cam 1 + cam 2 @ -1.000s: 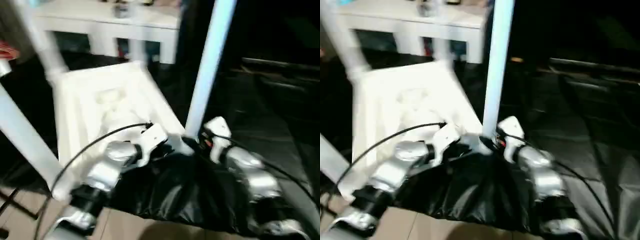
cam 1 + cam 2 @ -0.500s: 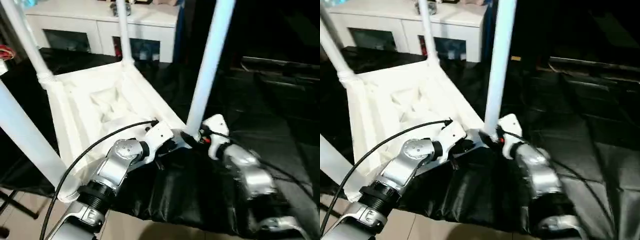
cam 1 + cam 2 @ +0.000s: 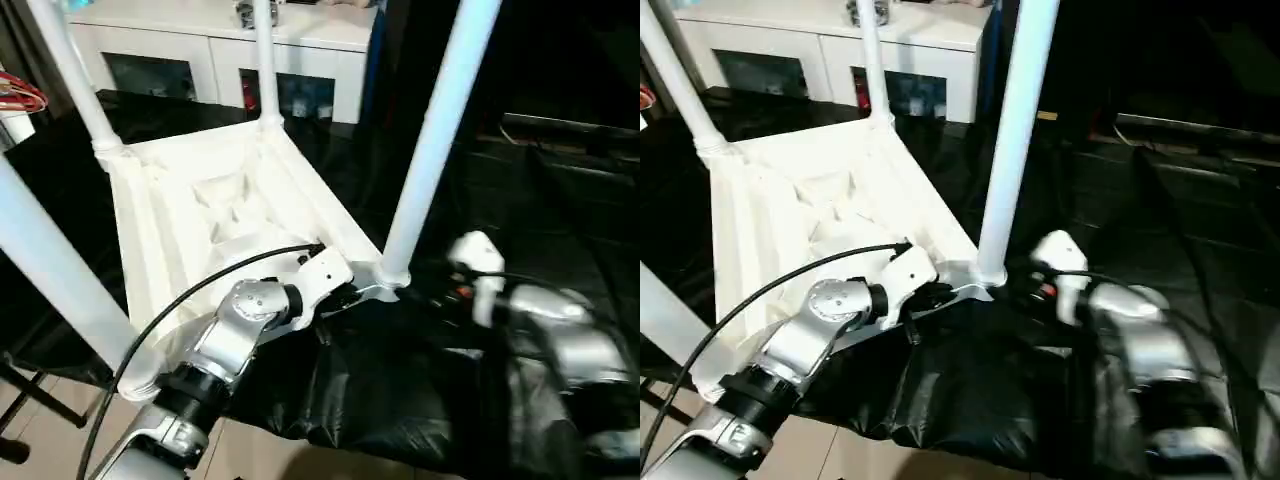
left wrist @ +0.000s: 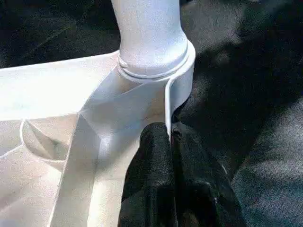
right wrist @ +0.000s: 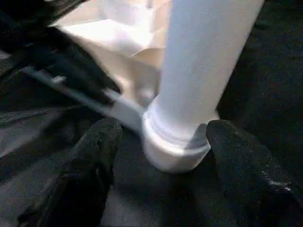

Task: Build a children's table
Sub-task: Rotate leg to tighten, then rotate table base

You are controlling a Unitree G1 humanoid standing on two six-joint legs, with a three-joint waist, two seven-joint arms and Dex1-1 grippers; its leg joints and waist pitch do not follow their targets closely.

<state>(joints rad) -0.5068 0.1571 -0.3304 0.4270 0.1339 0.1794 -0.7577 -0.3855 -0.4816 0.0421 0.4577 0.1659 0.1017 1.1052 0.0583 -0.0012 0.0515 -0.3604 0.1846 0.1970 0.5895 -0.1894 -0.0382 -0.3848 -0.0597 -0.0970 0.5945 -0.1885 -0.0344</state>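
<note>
Just ahead of my left gripper (image 4: 169, 142) the children's table (image 3: 215, 210) lies upside down on black sheeting (image 3: 400, 390), its ribbed white plastic underside facing up and its long side running away from me toward a white cabinet (image 3: 230, 50). My left fingers (image 4: 151, 170) are pinched shut on the thin upright edge wall of the tabletop, right beside the round corner socket (image 4: 177, 71). From that socket a smooth, tapered white tube, the near leg (image 3: 435, 140), stands nearly upright and is cut off at the top. Three other legs also rise and run out of sight above; the one nearest my left forearm (image 3: 50, 270) leans across the corner as a broad pale bar.

My right gripper (image 5: 161, 156) is spread open, one black finger (image 5: 90, 161) on each side of the socket's base, apart from it and holding nothing. From the head view that hand is smeared and its fingertips are hard to make out. Glossy folds of sheeting lie under both hands.
</note>
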